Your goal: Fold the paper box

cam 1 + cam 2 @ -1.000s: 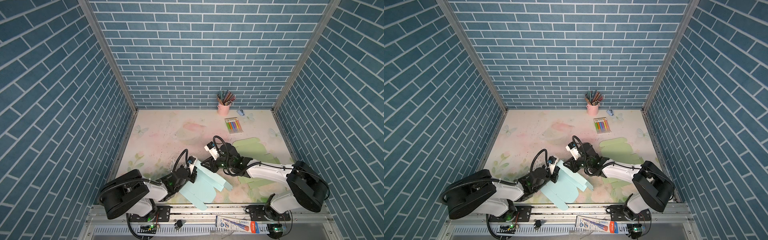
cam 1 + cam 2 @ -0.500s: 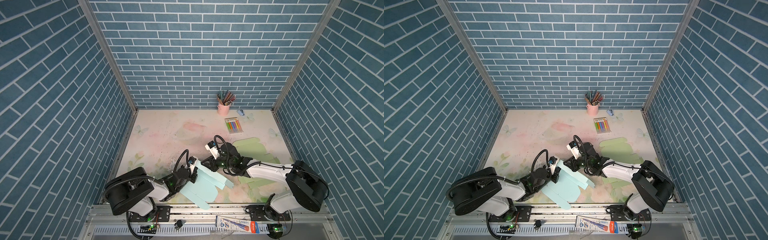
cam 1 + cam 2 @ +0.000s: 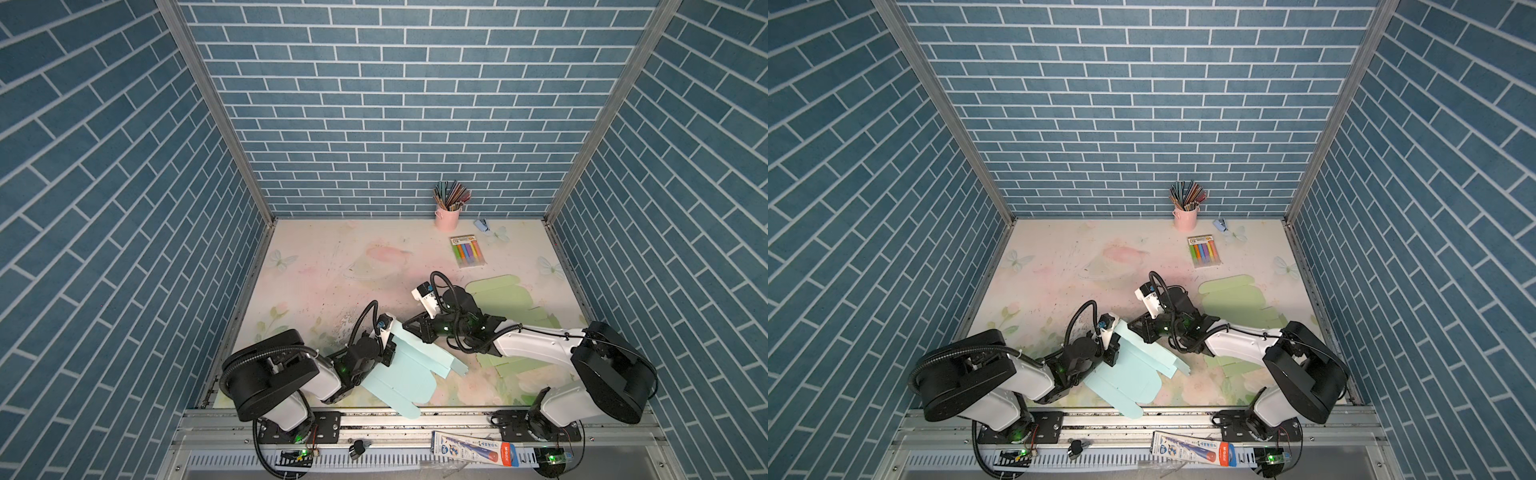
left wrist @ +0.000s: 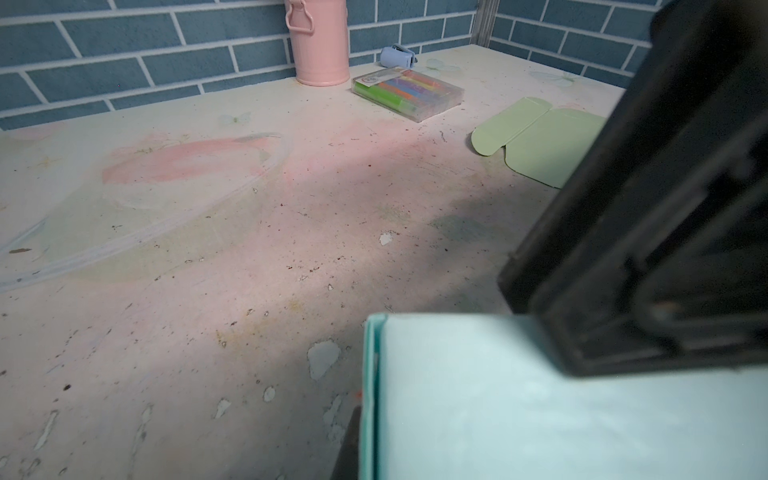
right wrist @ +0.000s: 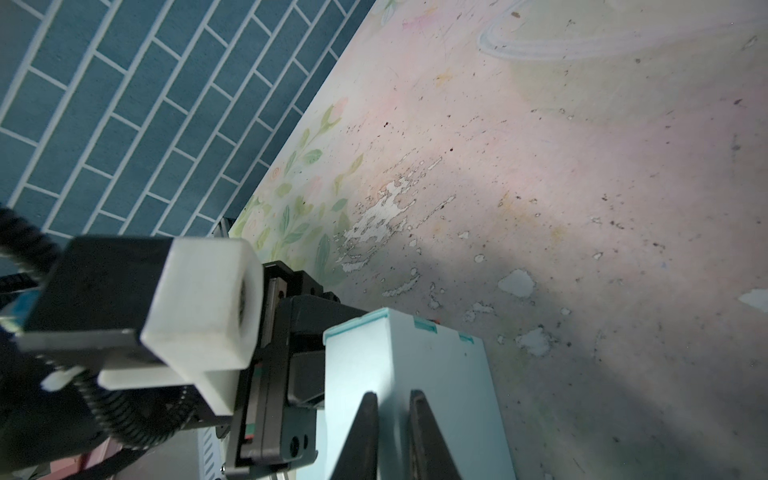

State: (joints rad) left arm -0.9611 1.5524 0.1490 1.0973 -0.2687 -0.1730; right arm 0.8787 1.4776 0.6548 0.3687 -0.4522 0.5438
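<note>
Left gripper [image 3: 390, 352] is clamped tight on the box [image 3: 399, 374], biting the raised wall on the side nearest its own arm. There's our anchor. Right gripper [image 5: 392, 395] comes in from across: its jaws stand narrow, only a slit between them, poised right at the pale blue wall. Whether they have the card pinched yet, we cannot tell from here. We read this as the wall-raising step, with one arm bracing while the other bends a panel along its score. To do it well, we want the right jaws fully seated on the paper edge before any pull. Then we'd swing in a slow arc about the crease rather than tug straight, because thin card like this will likely buckle if it's yanked. The left grip should stay firm and low, so the box pivots instead of sliding. Moving outward, the box sits at the front of the table [image 3: 332, 270], between the two arms. In both top views its far edge touches the right gripper, and its rounded flap pokes out over the front rail. That leaves little room to drag it nearer. A flat green sheet [image 3: 503, 291] lies close by, under the right arm.
</note>
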